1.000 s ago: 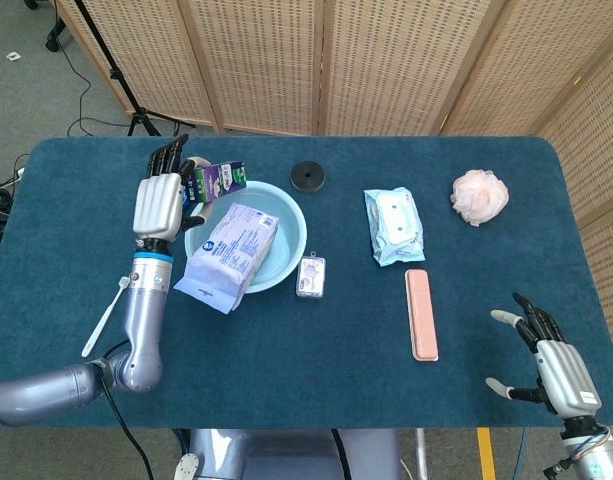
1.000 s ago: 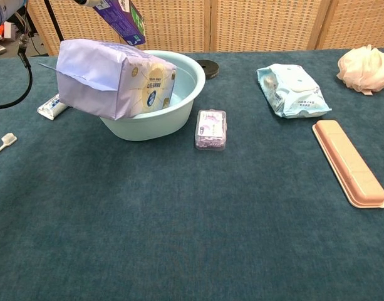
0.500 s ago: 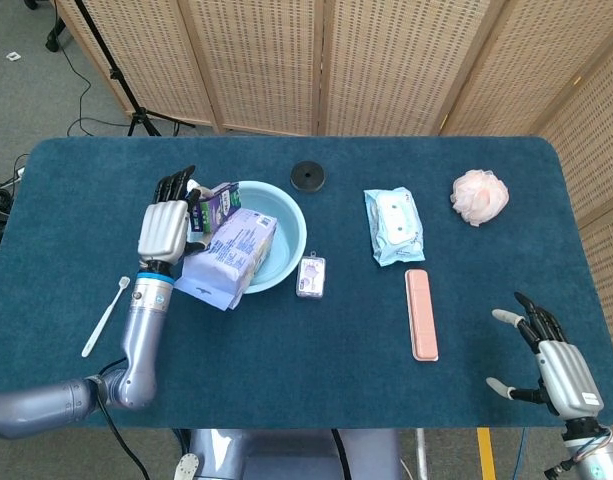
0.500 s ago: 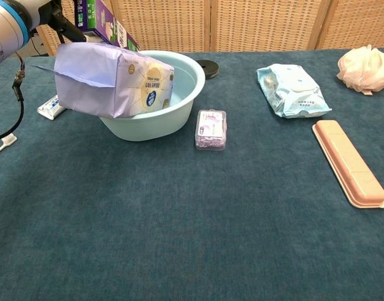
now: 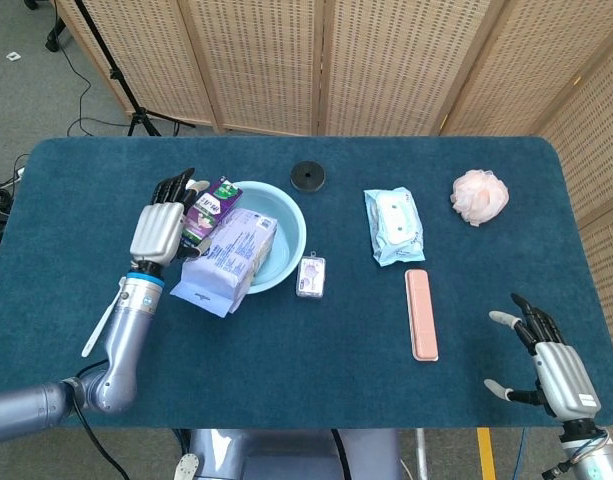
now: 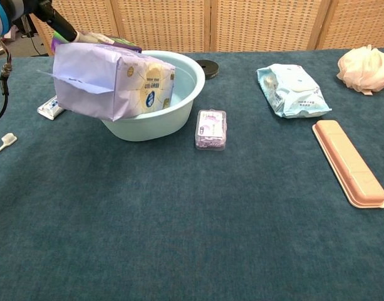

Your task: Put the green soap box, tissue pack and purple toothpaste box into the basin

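Observation:
My left hand has opened to let go of the purple toothpaste box at the left rim of the light blue basin. The box lies tilted beside the lavender tissue pack, which leans over the basin's left rim with its lower end outside. In the chest view the box shows just above the tissue pack, with the hand's dark fingers against it. No green soap box shows in either view. My right hand hovers open at the near right, holding nothing.
A small clear box lies right of the basin. A wipes pack, pink case, pink bath puff and black disc lie further right and back. A toothbrush and white tube lie left.
My left hand came down and slightly left, bringing the toothpaste box from upright over the basin rim to lying tilted beside the tissue pack. The right hand stayed still.

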You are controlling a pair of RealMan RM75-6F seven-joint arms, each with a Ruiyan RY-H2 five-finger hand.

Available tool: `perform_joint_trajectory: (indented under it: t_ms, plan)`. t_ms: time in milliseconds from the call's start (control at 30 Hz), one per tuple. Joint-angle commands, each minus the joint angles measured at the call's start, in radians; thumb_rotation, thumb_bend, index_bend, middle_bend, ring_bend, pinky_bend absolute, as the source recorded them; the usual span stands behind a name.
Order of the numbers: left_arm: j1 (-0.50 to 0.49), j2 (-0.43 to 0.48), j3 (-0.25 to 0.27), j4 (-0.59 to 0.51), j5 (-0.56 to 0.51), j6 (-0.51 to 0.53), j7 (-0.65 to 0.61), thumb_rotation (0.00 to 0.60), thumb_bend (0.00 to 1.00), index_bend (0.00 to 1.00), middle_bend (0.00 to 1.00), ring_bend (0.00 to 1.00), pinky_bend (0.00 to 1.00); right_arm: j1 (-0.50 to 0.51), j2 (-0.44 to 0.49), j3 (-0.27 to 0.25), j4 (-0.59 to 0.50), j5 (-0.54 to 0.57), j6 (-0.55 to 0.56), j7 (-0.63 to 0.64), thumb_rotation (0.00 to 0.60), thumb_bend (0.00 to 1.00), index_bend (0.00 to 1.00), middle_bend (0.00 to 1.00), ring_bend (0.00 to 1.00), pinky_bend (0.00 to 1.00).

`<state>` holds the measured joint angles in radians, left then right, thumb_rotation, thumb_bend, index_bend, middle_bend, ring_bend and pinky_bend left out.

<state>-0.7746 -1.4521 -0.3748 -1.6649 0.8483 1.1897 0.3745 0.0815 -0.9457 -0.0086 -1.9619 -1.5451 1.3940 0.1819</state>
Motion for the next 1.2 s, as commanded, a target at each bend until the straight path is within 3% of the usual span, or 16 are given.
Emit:
perform_joint_trajectory:
  t_ms: [33, 433, 700, 800, 1000, 1200]
  plan:
    - [0.004, 0.013, -0.014, -0.01, 0.002, 0.005, -0.011, 0.6, 0.23, 0.16, 0.0, 0.0, 0.0, 0.0, -0.001, 0.0, 0.001, 0.001, -0.001, -0.001, 0.6, 0.1, 0.19, 0.0, 0.0, 0.02]
    - [0.014, 0.05, -0.039, -0.034, -0.003, 0.029, -0.03, 0.6, 0.24, 0.16, 0.0, 0.0, 0.0, 0.001, -0.004, -0.004, -0.003, -0.005, -0.004, -0.012, 0.6, 0.1, 0.19, 0.0, 0.0, 0.02]
    - [0.076, 0.136, -0.024, -0.135, 0.053, 0.072, -0.065, 0.6, 0.24, 0.16, 0.0, 0.0, 0.0, 0.0, -0.004, -0.005, -0.002, -0.01, -0.003, -0.016, 0.6, 0.1, 0.19, 0.0, 0.0, 0.02]
    - [0.117, 0.212, 0.002, -0.207, 0.069, 0.073, -0.06, 0.6, 0.24, 0.16, 0.0, 0.0, 0.0, -0.001, -0.005, -0.007, -0.004, -0.013, -0.002, -0.024, 0.6, 0.1, 0.19, 0.0, 0.0, 0.02]
    - [0.212, 0.382, 0.11, -0.329, 0.152, 0.089, 0.009, 0.6, 0.25, 0.16, 0.0, 0.0, 0.0, -0.003, -0.01, -0.01, -0.009, -0.022, 0.002, -0.051, 0.6, 0.1, 0.19, 0.0, 0.0, 0.02]
    - [0.305, 0.457, 0.227, -0.369, 0.258, 0.12, 0.023, 0.6, 0.25, 0.16, 0.0, 0.0, 0.0, -0.003, -0.019, -0.012, -0.01, -0.025, 0.001, -0.083, 0.6, 0.1, 0.19, 0.0, 0.0, 0.02]
